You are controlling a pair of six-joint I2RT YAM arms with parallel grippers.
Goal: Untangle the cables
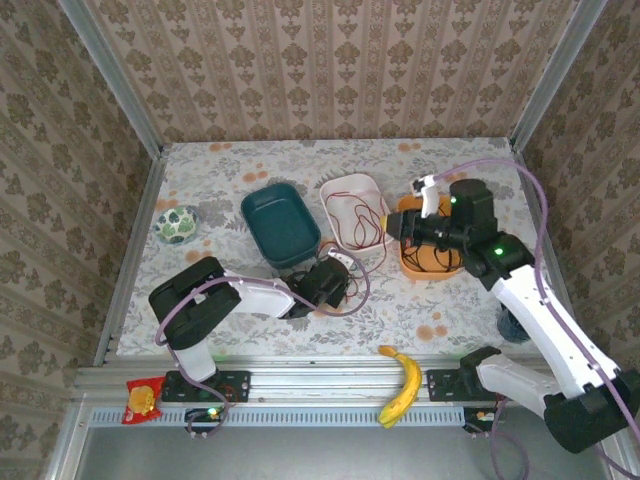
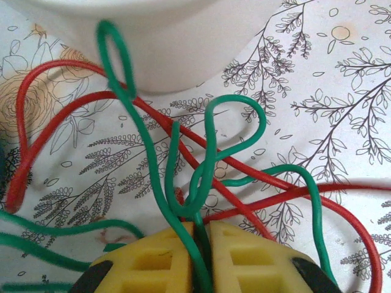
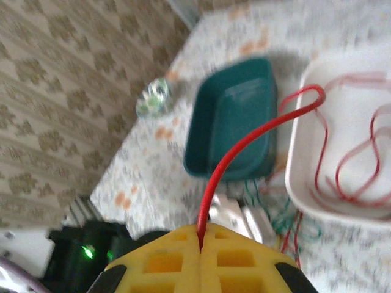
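The thin green wire (image 2: 237,99) slips down between the left gripper's (image 2: 203,235) yellow pads, so its end is hidden. Ahead of that gripper, the white plastic tub (image 2: 183,49) is cut off by the top edge. The thin red wire (image 3: 238,149) vanishes between the right gripper's (image 3: 201,235) pads. Well ahead of it, the little round green bowl (image 3: 154,97) is too blurry to make out.

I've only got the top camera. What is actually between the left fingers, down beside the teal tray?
Observer: The left fingers are part open around a green cable, which runs out from between them.
Operator: And the right ones?
Observer: The right fingers are shut on a red cable that arcs from them toward the white tray.
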